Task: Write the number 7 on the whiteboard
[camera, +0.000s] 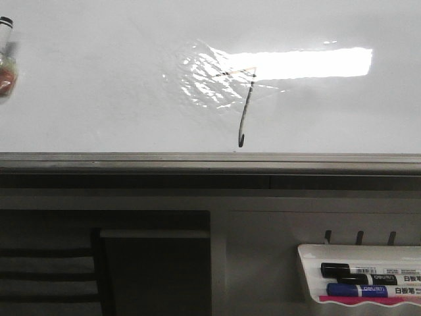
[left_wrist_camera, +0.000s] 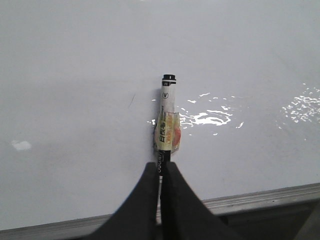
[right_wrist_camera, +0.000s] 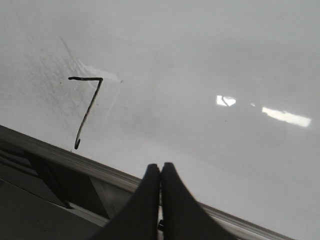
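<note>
The number 7 (camera: 245, 105) is drawn in thin dark marker on the whiteboard (camera: 99, 85), beside the glare and wrinkled shiny patch. It also shows in the right wrist view (right_wrist_camera: 87, 110) on the whiteboard (right_wrist_camera: 210, 65). My left gripper (left_wrist_camera: 161, 167) is shut on a black marker (left_wrist_camera: 167, 117) with a yellow-orange label, upright along the whiteboard (left_wrist_camera: 75, 75). In the front view only that marker (camera: 5, 59) shows, at the far left edge. My right gripper (right_wrist_camera: 160, 167) is shut and empty, in front of the board's lower rail.
A grey metal rail (camera: 210, 161) runs along the whiteboard's lower edge. Below it at the right hangs a small white marker tray (camera: 309, 263) holding two black markers (camera: 355, 270) and a blue marker (camera: 362, 289). A dark frame sits below left.
</note>
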